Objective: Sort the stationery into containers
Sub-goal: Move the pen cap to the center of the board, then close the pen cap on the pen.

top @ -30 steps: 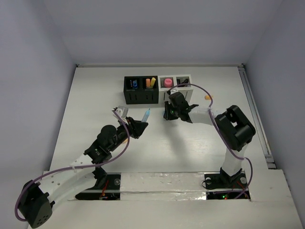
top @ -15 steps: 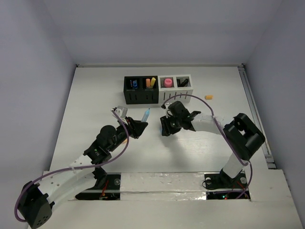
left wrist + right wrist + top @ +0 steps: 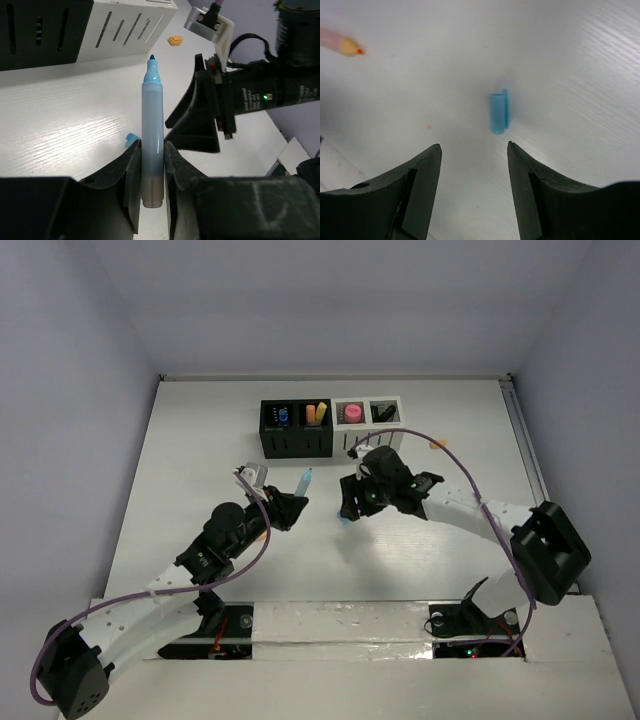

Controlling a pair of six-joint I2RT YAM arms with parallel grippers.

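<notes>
Top view: my left pincer (image 3: 289, 504) is clamped on the blue marker (image 3: 305, 481) at mid-table. The marker sits on the near side of the black holders (image 3: 295, 443), tip angled far-right. My right pincer (image 3: 348, 508) is just right of it, nose down at the table (image 3: 200, 440). Can't read its jaws from up here, the housing covers them. The blue cap (image 3: 343, 523) is only a cyan speck at the pincer's near edge. The white holders (image 3: 372, 432) join the black ones on the right. Contents left to right: something blue, orange and yellow sticks, a pink round thing, then a dark item I can't identify. The orange bit (image 3: 436, 444) lies right of the white holders; only a sliver shows past my right arm (image 3: 470, 508).

Left wrist view: the marker stands between my fingers (image 3: 129, 175), uncapped tip clear, butt end buried between them. The cap peeks out behind one finger, mostly hidden. The right pincer's black body fills the right side. The holder fronts are cut off at the top edge. The orange bit is fully visible here.

Right wrist view: my fingers (image 3: 422, 185) are spread with nothing between them. The cap lies flat on the table beyond the tips, touching neither. A pink stub with an orange end (image 3: 340, 44) is cut off at the picture edge, too blurred to identify.
</notes>
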